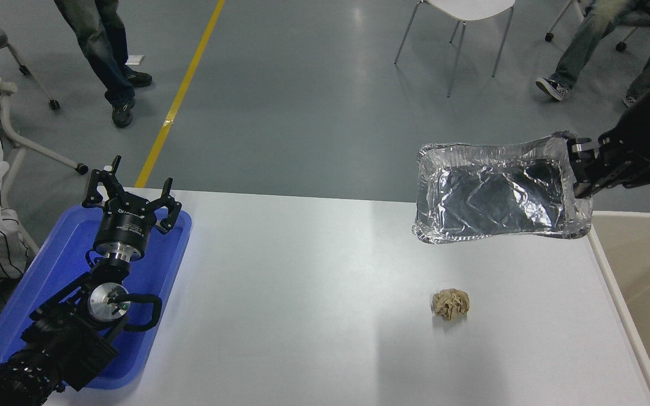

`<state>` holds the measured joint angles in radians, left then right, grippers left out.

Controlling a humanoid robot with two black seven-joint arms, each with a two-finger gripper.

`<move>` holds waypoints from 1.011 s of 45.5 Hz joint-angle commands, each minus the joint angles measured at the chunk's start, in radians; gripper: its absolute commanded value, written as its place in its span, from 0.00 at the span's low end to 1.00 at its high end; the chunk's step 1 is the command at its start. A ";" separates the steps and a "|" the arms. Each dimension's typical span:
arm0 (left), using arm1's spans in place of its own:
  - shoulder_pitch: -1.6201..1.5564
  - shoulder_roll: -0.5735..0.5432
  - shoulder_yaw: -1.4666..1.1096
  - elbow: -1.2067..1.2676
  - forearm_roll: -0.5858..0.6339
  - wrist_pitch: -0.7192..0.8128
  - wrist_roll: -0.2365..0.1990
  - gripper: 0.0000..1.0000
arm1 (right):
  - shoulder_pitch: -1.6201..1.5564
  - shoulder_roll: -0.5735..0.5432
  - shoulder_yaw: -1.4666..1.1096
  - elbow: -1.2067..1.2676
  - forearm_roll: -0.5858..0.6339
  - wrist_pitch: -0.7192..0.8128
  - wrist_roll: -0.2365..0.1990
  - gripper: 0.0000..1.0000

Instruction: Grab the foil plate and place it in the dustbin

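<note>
The foil plate (500, 194) is a shiny crinkled silver tray, held in the air above the table's far right part, tilted with its inside toward me. My right gripper (576, 169) is shut on the plate's right rim and comes in from the right edge. The dustbin (641, 270) is a beige bin with a pale thick rim at the right edge of the table, just right of and below the plate. My left gripper (130, 194) is open and parked over the blue tray at the lower left.
A small crumpled tan paper ball (450, 304) lies on the white table (302, 304) below the plate. A shallow blue tray (60, 265) sits at the left. People's legs and a white chair (460, 22) stand on the floor beyond the table.
</note>
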<state>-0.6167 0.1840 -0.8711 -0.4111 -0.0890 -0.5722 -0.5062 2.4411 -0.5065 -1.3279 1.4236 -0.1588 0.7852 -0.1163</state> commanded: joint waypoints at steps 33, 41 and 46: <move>0.000 0.000 0.000 0.000 0.000 0.000 0.000 1.00 | -0.030 -0.228 -0.212 -0.064 -0.021 0.000 -0.002 0.00; 0.000 0.000 0.000 0.000 0.000 0.000 0.000 1.00 | -0.103 -0.328 -0.252 -0.143 -0.050 0.000 -0.005 0.00; 0.000 0.000 0.000 0.000 0.000 0.000 0.000 1.00 | -0.172 -0.378 -0.255 -0.216 -0.074 0.000 -0.006 0.00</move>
<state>-0.6166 0.1841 -0.8711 -0.4110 -0.0891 -0.5722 -0.5062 2.3725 -0.7609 -1.5448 1.3201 -0.1952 0.7855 -0.1202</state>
